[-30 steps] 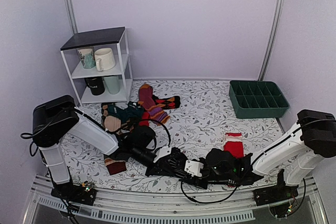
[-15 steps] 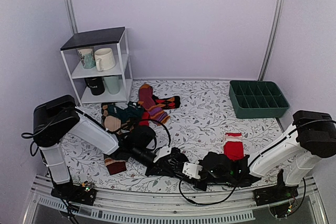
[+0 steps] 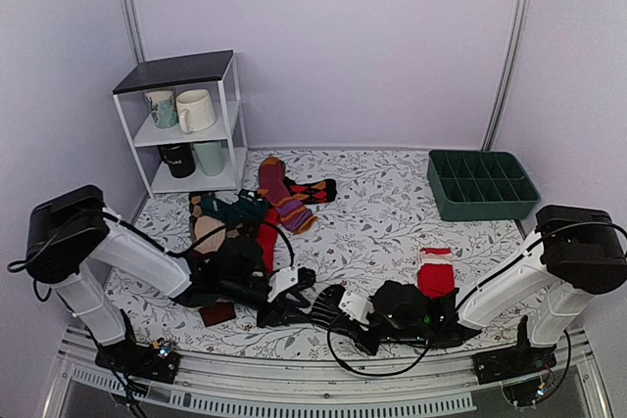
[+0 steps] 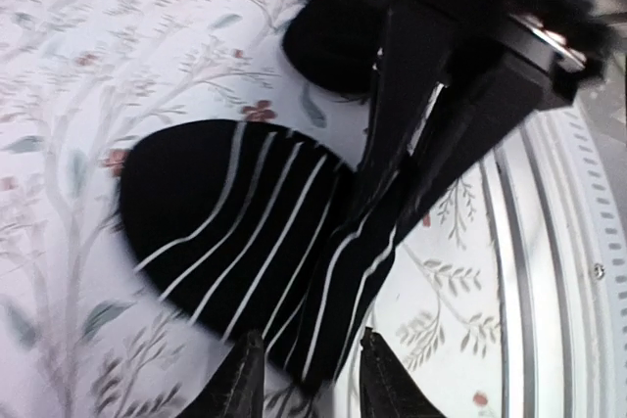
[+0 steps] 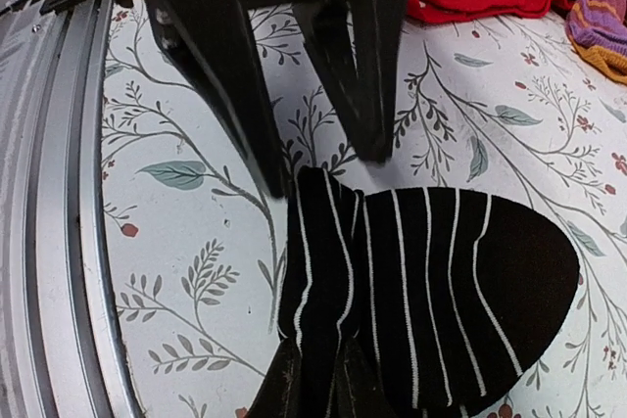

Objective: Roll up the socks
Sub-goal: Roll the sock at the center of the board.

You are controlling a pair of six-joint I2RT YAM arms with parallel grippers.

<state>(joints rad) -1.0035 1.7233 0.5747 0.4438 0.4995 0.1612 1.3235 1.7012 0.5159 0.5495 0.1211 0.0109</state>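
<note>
The right claw (image 5: pixel 318 379) pinches one striped sock (image 5: pixel 421 291) as the left claw lets go of it.

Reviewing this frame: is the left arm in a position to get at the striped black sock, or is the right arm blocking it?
Probably yes. The left gripper already has its fingers at one end of the striped black sock, apparently letting go of it. The right gripper holds the same end from the opposite side without blocking it.
</note>
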